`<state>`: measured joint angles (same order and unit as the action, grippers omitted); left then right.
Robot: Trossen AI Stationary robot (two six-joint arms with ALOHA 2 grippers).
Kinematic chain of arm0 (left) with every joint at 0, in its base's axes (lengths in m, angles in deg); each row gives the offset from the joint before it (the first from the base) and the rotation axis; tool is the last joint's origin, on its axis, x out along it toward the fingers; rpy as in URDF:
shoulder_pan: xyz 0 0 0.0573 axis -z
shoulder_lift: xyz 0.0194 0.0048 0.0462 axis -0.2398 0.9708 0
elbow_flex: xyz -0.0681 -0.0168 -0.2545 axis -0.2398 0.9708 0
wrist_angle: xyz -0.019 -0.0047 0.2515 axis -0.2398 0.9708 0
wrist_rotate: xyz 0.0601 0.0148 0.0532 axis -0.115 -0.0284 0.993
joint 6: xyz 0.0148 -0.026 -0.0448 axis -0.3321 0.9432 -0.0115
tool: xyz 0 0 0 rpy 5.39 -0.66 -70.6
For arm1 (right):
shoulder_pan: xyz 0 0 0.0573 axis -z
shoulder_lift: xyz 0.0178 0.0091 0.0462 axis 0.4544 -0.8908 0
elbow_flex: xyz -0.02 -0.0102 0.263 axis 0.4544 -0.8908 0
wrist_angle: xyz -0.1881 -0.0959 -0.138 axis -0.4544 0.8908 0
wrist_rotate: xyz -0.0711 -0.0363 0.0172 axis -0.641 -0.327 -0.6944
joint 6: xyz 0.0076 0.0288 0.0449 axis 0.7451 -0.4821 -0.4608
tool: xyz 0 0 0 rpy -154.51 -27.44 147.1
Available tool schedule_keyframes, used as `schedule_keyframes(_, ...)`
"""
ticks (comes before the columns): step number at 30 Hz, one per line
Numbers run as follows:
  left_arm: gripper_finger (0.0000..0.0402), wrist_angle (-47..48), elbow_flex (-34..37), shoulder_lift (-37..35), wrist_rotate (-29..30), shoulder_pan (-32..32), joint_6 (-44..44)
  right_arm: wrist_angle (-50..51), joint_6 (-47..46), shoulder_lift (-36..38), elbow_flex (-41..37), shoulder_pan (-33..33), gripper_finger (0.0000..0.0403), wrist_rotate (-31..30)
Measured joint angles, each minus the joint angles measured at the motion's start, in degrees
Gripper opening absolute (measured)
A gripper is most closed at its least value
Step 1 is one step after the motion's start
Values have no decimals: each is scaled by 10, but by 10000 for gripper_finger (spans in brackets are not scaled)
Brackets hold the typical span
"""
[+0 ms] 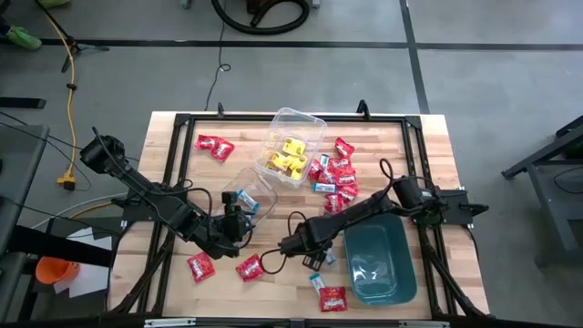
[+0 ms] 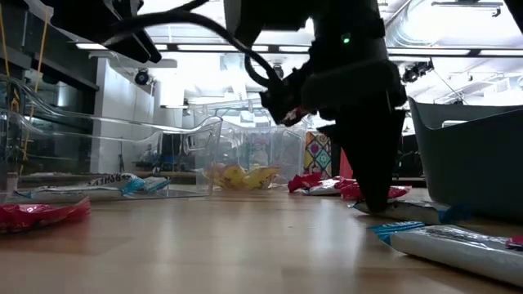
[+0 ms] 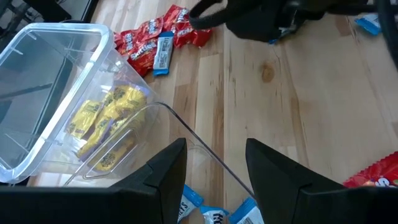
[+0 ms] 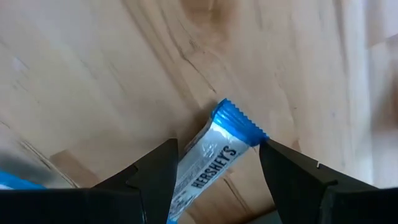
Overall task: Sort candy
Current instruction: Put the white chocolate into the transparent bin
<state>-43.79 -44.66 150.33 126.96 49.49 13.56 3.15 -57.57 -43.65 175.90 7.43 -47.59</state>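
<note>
Wrapped candy lies scattered on the wooden table (image 1: 273, 282). My right gripper (image 4: 217, 165) points straight down, open, its fingers on either side of a blue-and-white candy (image 4: 211, 152) that lies flat on the wood; in the high view the right gripper (image 1: 312, 255) is left of the teal bin. My left gripper (image 3: 214, 168) is at the near corner of an upright clear tub (image 1: 252, 189) with blue-and-white candy (image 3: 249, 213) in it. A second clear tub (image 1: 291, 146) holds yellow candy (image 3: 109, 121). My left gripper has the first tub's thin clear rim (image 3: 205, 152) running aslant below its two fingers, which slant down from the table's left. Both fingers are in the air above the tub. In the low view the tub (image 2: 114, 155) stands level, its bottom on the table.
A teal bin (image 1: 401, 273) stands at the near right. A heap of red candy (image 1: 335, 178) lies right of the yellow tub. Single red packets lie at the far left (image 1: 214, 144) and near the front edge (image 1: 200, 266) (image 1: 248, 267) (image 1: 332, 298).
</note>
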Motion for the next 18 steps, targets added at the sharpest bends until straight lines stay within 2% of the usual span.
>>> schedule_keyframes(13, 154, 0, 0, 0, 0, 0, 0, -7, 40, -12, 1, -1, 219, -2)
schedule_keyframes(18, 154, 0, 0, 0, 0, 0, 0, -12, 60, -12, 1, -2, 185, -13)
